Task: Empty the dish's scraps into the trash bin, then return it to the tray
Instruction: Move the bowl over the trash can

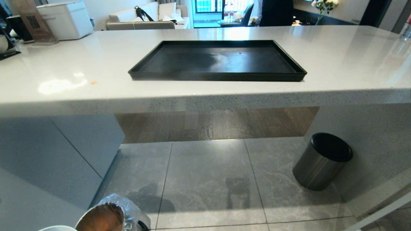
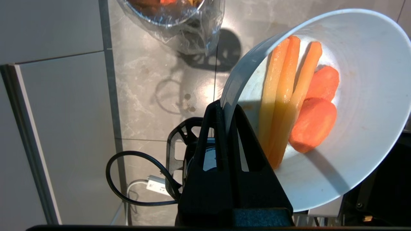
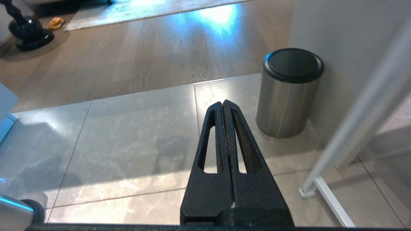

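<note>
My left gripper [image 2: 226,107] is shut on the rim of the dish [image 2: 362,141], a white bowl held tilted above the floor. The scraps [image 2: 298,99], orange carrot slices and yellow-orange sticks, lie inside it against the lower wall. The trash bin [image 2: 179,22], lined with a crinkled clear bag, stands on the floor tiles beyond the bowl. In the head view the bin [image 1: 109,215] and a sliver of the dish's rim [image 1: 57,228] show at the bottom left. The black tray [image 1: 218,61] lies bare on the white counter. My right gripper [image 3: 223,103] hangs shut over the floor, holding nothing.
A brushed-steel bin with a black top [image 1: 322,160] stands on the floor at the right by the counter's side panel. A white power strip [image 2: 157,186] lies on the floor near the grey cabinet [image 2: 48,128]. A white appliance [image 1: 65,19] sits at the counter's far left.
</note>
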You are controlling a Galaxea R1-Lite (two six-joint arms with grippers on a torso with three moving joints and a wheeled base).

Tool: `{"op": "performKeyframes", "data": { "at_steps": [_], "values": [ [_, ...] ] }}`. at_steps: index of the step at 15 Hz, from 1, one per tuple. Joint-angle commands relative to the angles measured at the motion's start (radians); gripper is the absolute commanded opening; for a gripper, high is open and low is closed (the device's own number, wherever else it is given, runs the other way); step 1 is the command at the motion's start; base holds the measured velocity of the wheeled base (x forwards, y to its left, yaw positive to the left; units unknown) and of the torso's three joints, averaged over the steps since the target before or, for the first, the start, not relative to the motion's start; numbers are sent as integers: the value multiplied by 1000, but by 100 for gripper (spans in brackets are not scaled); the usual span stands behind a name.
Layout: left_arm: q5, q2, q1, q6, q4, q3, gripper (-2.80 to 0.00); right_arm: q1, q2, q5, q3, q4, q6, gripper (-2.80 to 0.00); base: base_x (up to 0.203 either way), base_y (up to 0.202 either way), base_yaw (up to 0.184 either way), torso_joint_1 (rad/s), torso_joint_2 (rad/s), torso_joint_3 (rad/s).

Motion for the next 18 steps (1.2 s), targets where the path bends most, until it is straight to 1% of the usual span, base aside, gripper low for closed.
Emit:
{"op": "performKeyframes", "data": {
  "at_steps": [1, 4, 7, 18],
  "values": [
    [-1, -1, 0, 1, 4, 0, -280, 0, 0, 0, 0, -1, 1, -280, -194, 0, -3, 9, 6, 2],
    [0, -1, 2, 1, 7, 0, -280, 0, 0, 0, 1, -1, 0, -280, -195, 0, 1, 3, 2, 0],
    [0, -1, 18, 1, 5, -5, -280, 0, 0, 0, 1, -1, 0, -280, -166, 0, -2, -1, 1, 5],
    [-9, -2, 22, 3, 4, 6, -280, 0, 0, 0, 1, -1, 0, -280, 0, 0, 0, 0, 0, 0]
  ]
}}
